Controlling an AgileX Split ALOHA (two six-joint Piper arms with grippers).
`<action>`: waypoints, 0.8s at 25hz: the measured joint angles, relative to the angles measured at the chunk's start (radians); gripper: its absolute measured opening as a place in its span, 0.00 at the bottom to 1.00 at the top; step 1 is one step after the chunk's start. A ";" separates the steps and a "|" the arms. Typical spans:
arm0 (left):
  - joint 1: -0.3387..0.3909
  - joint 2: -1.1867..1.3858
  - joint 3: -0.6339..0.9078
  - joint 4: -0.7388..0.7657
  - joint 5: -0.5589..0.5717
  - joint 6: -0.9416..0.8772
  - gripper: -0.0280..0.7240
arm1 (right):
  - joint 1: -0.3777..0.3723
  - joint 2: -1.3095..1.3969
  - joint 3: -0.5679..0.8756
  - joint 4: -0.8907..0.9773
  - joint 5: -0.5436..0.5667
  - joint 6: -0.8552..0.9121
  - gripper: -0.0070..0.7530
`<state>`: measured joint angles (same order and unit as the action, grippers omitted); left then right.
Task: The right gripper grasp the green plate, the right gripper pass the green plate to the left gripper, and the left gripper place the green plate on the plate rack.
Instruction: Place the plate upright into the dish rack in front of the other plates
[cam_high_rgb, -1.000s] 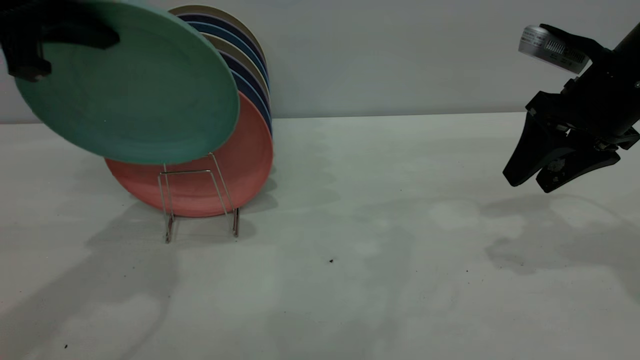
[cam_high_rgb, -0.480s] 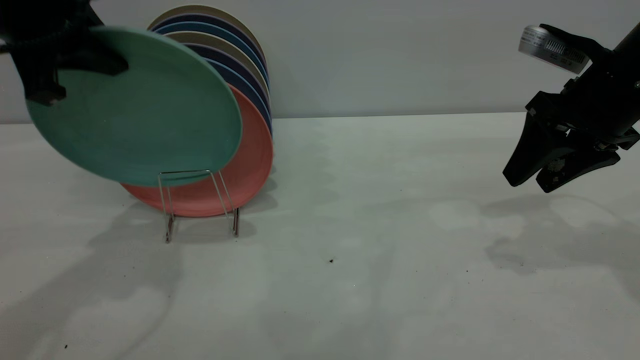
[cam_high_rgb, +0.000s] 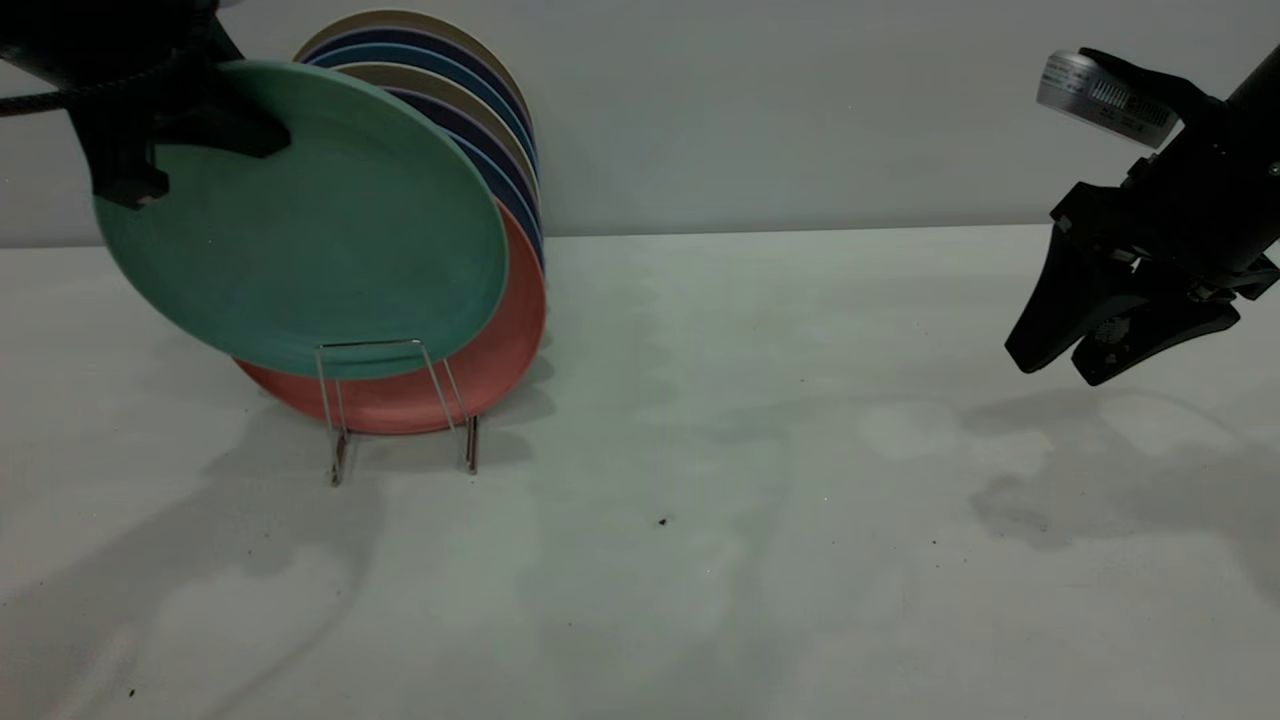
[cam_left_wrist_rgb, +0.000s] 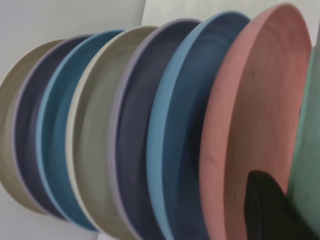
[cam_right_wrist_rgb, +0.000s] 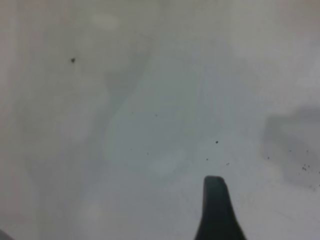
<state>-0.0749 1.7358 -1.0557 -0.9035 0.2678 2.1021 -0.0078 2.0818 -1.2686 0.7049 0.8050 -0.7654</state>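
The pale worktop (cam_high_rgb: 760, 420) carries the wire rack (cam_high_rgb: 400, 410) at its left; a few dark specks (cam_high_rgb: 662, 521), perhaps crumbs, dot it.

Green plate (cam_high_rgb: 310, 225): round, matte teal-green, shallow raised rim; tilted, face toward the exterior camera, held at its upper edge by the left gripper (cam_high_rgb: 150, 120), its lower edge behind the front loop of the plate rack (cam_high_rgb: 395, 405). Rack: thin silver wire, upright trapezoid loops, on the table.
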 joint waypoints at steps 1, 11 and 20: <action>0.000 0.006 -0.001 0.000 0.002 0.000 0.19 | 0.000 0.000 0.000 0.000 0.000 0.000 0.71; 0.000 0.066 -0.005 0.000 -0.005 0.000 0.19 | 0.000 0.000 0.000 0.001 0.000 0.001 0.71; 0.000 0.123 -0.033 -0.010 -0.012 0.000 0.19 | 0.000 0.000 0.000 0.002 0.001 0.001 0.71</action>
<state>-0.0749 1.8588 -1.0889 -0.9140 0.2557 2.1021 -0.0078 2.0818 -1.2686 0.7068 0.8059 -0.7645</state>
